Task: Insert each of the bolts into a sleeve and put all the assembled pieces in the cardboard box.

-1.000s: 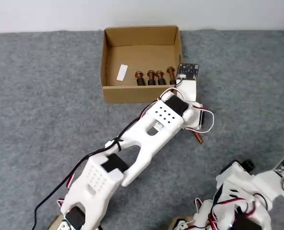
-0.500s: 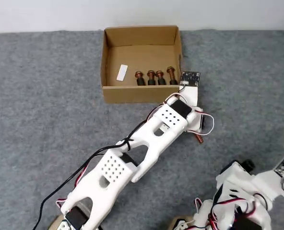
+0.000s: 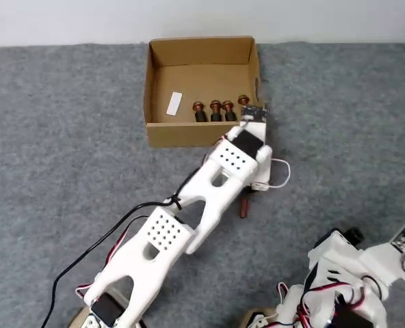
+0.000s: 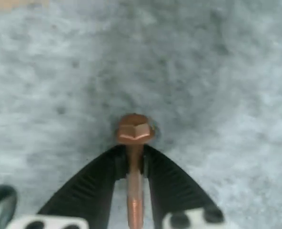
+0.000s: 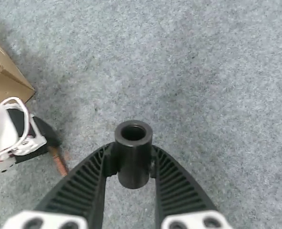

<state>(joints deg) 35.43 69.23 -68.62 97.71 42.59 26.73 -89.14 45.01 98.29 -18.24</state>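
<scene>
Clamping the bolt [image 4: 135,130] by its shank in the left tool [image 4: 134,153], over the tabletop [image 3: 66,171] near the cardboard box [image 3: 189,135]; pinching the sleeve [image 5: 133,143] in the right tool [image 5: 132,162], well apart; risking a tilted bolt missing the bore, jamming, or slipping from the grip.

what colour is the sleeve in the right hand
Black; the sleeve shows best in right wrist view.

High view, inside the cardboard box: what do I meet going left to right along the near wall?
In the cardboard box: white slip → first assembled piece → second assembled piece → third assembled piece → fourth assembled piece.
</scene>
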